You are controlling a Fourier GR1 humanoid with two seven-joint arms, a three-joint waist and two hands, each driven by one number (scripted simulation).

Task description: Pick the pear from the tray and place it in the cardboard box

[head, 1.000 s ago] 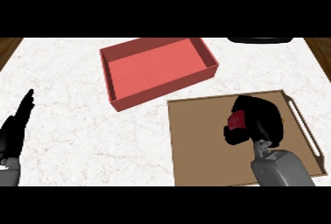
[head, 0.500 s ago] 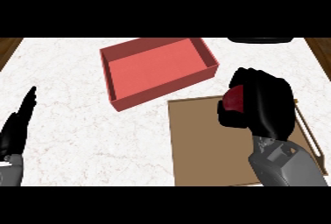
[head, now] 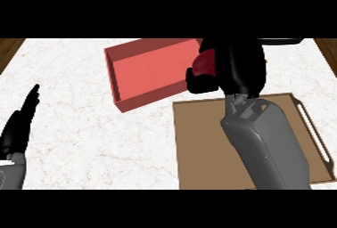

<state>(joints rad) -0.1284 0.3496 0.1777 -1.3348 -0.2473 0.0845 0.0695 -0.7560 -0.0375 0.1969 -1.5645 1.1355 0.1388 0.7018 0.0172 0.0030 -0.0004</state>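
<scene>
The right hand (head: 232, 67) holds the red pear (head: 206, 63) curled in its fingers at the box's (head: 141, 73) edge (a red one) — best move over the middle, go low, then let go.

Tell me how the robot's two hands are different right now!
The right hand is curled round a red pear; the left hand holds nothing, with its fingers straight. The right hand is up over the edge of the red box, beyond the brown tray; the left hand rests low at the view's left edge, over the white counter. Both hands are black, on grey forearms.
</scene>
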